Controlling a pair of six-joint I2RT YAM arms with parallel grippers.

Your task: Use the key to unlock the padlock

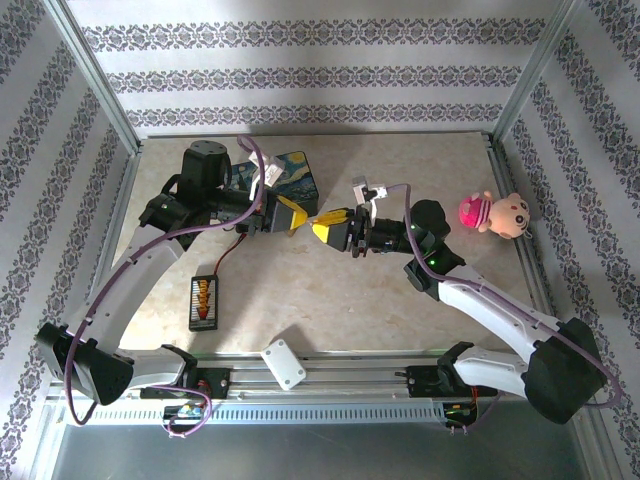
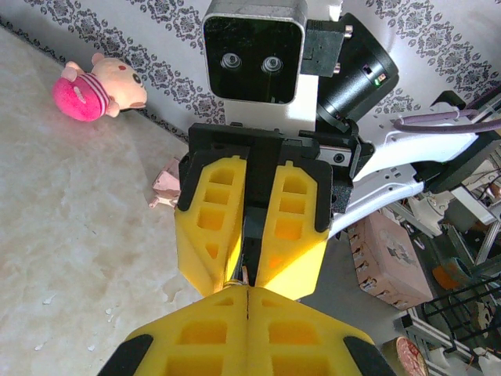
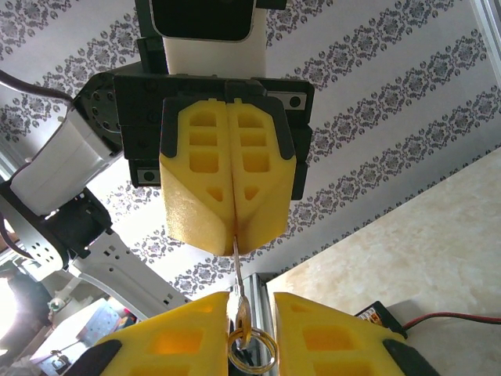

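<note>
Tip to tip at mid-frame of the top view: the left gripper (image 1: 293,216) is clamped tight on the key (image 3: 236,266) – a thin shaft whose ringed head is between the right gripper's (image 1: 330,229) narrowly parted fingers.

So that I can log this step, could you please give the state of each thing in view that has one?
left hand: shut on the key's thin shaft.
right hand: closed onto the key, fingers slightly apart.
padlock: in neither hand; locked or unlocked, cannot tell.
key: held up between both hands; inserted or not, cannot tell.
starry-night box: lid looks closed.
</note>
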